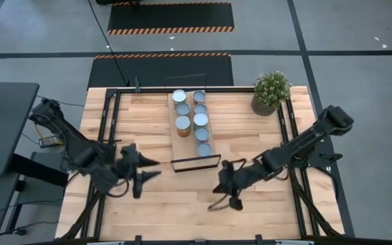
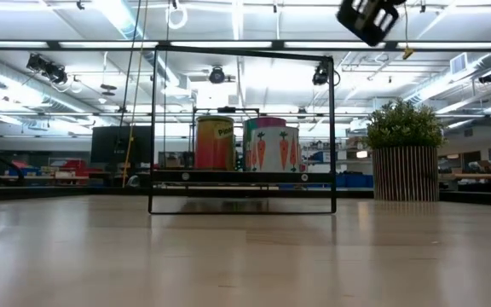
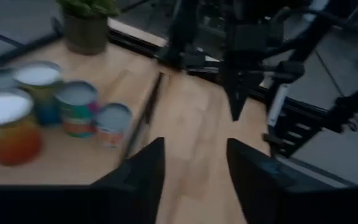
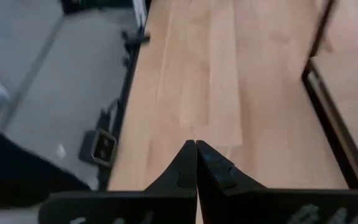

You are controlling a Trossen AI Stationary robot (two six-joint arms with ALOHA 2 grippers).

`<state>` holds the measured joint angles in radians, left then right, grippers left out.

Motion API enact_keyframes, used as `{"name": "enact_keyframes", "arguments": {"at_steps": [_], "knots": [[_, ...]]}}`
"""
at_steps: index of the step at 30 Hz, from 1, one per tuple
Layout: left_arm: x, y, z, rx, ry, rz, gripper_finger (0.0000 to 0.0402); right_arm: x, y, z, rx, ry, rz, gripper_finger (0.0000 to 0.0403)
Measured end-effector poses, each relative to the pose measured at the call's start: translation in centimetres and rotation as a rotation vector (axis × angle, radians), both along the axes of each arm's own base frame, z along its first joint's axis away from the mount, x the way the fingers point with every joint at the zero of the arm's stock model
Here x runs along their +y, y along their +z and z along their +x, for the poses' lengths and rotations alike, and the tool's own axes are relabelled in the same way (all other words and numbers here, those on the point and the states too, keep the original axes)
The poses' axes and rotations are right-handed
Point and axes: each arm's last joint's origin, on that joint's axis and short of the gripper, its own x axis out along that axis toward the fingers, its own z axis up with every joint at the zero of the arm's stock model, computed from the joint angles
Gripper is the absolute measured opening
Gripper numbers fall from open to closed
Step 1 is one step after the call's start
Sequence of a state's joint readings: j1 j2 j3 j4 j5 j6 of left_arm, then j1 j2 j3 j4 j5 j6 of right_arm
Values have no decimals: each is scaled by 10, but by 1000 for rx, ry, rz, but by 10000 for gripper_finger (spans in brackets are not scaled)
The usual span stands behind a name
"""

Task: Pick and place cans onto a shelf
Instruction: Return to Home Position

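The shelf (image 1: 181, 144), a narrow light-wood board with a black wire frame (image 1: 196, 163) at its near end, lies mid-table and runs toward the far edge. Several cans (image 1: 201, 120) stand upright on it in two rows. They also show in the left wrist view (image 3: 73, 109) and the low view (image 2: 215, 143). My left gripper (image 1: 154, 169) hovers open left of the shelf's near end, its fingers (image 3: 145, 168) empty. My right gripper (image 1: 220, 189) hangs shut over bare wood to the right of that end, its fingers closed together (image 4: 196, 155) with nothing between them.
A potted green plant (image 1: 271, 92) stands at the table's far right corner. Black frame rails run along the left side (image 1: 111, 122) and the right side (image 1: 288, 122) of the table. Bare wood (image 1: 182, 211) lies between the shelf's near end and the front edge.
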<state>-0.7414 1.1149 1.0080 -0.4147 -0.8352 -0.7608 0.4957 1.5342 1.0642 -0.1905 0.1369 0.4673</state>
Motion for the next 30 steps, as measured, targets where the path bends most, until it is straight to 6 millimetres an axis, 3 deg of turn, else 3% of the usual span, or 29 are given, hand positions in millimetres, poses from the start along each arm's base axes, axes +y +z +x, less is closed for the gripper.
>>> {"name": "enact_keyframes", "arguments": {"at_steps": [5,13,19,25,30], "knots": [[26,9,-21,10,33,54,115,-25,1,-28,-105,-110,138,0],[76,-5,-57,-62,107,28,12,-67,4,-74,-234,-273,202,1],[102,-16,-79,-156,187,-42,7,-97,0,-100,-316,-370,205,1],[118,-33,-93,-206,285,-99,3,-125,-19,-116,-373,-407,245,1],[128,-44,-104,-264,381,-150,2,-140,-23,-130,-460,-449,273,1]]}}
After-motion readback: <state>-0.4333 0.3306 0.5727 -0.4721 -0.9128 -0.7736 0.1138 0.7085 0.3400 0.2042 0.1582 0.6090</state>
